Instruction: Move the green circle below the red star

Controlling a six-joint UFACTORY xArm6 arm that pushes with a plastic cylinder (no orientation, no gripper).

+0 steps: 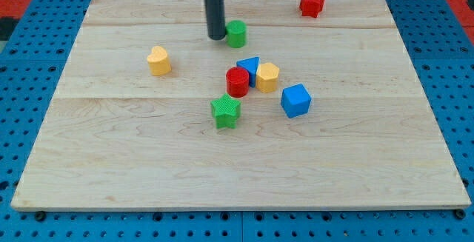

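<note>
The green circle (236, 33) stands near the view's top centre of the wooden board (111, 153). My tip (216, 37) rests on the board just at the green circle's left side, touching or nearly touching it. The red star (312, 3) sits at the view's top right, well to the right of and slightly above the green circle.
A yellow heart (158, 61) lies at the left. A cluster sits at the centre: a red cylinder (238, 81), a blue triangle (249, 67), a yellow hexagon (267, 77). A blue cube (296, 100) and a green star (226, 112) lie just below it.
</note>
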